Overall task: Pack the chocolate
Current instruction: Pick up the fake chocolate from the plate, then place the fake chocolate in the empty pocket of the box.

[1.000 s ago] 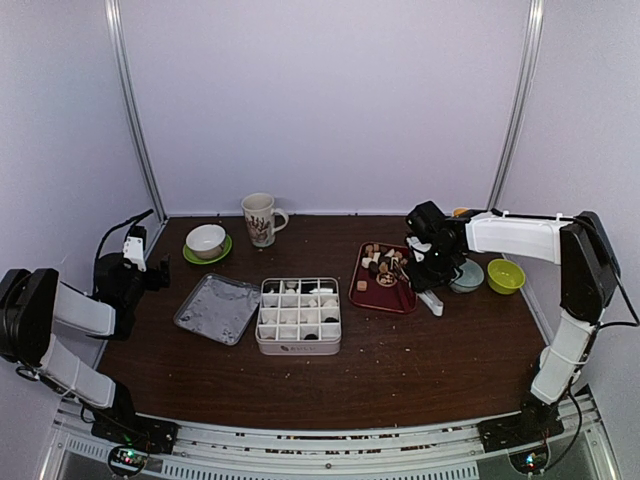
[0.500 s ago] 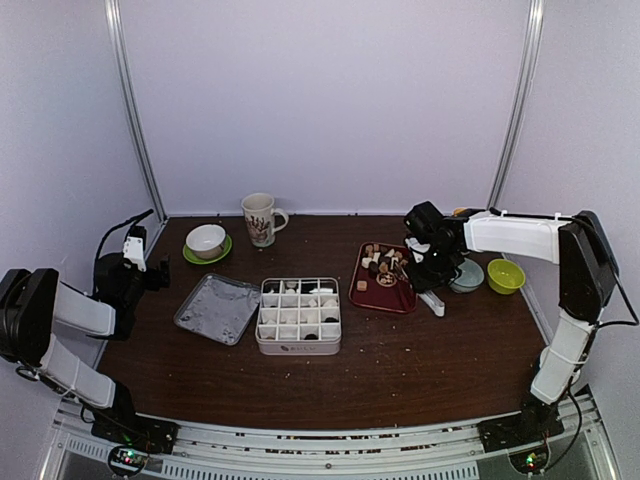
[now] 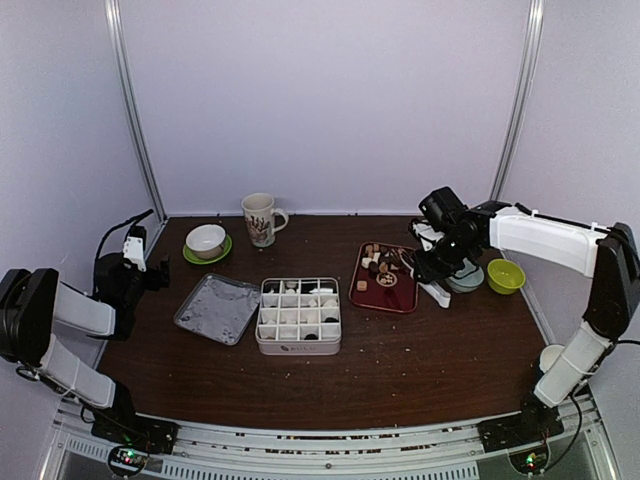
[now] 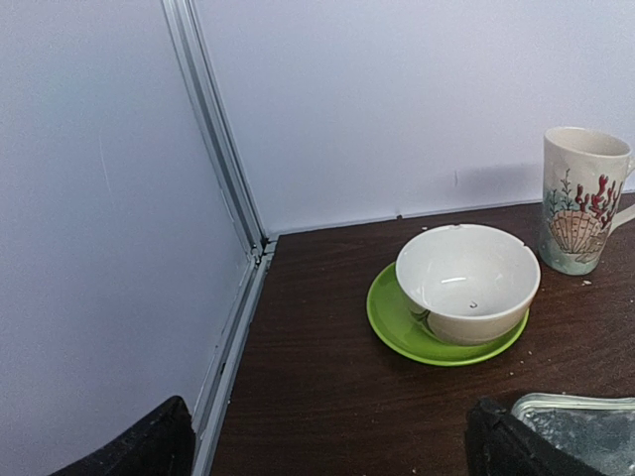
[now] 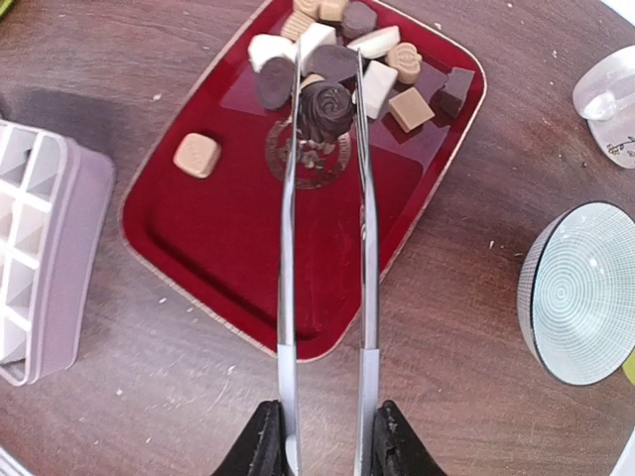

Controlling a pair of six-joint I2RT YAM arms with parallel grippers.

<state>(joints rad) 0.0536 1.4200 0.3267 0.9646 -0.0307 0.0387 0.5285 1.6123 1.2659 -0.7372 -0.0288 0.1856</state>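
Several chocolates (image 5: 372, 59), dark, tan and white, lie at the far end of a red tray (image 5: 218, 248), also in the top view (image 3: 384, 293). My right gripper (image 5: 325, 441) is shut on the handle end of metal tongs (image 5: 288, 297). The tong tips pinch one dark rosette chocolate (image 5: 325, 109) just above the tray. In the top view the right gripper (image 3: 432, 272) is at the tray's right edge. A white divided box (image 3: 298, 315) stands left of the tray, with chocolates in some cells. My left gripper (image 4: 332, 456) is open and empty, far left (image 3: 150, 272).
A white bowl on a green saucer (image 4: 466, 283) and a shell-pattern mug (image 4: 580, 198) stand at the back left. A metal lid (image 3: 217, 308) lies left of the box. A grey bowl (image 5: 585, 293) and a green bowl (image 3: 505, 275) sit right of the tray.
My right arm has swung to the right and its wrist has risen, with the tongs still over the tray. The left arm has not moved.
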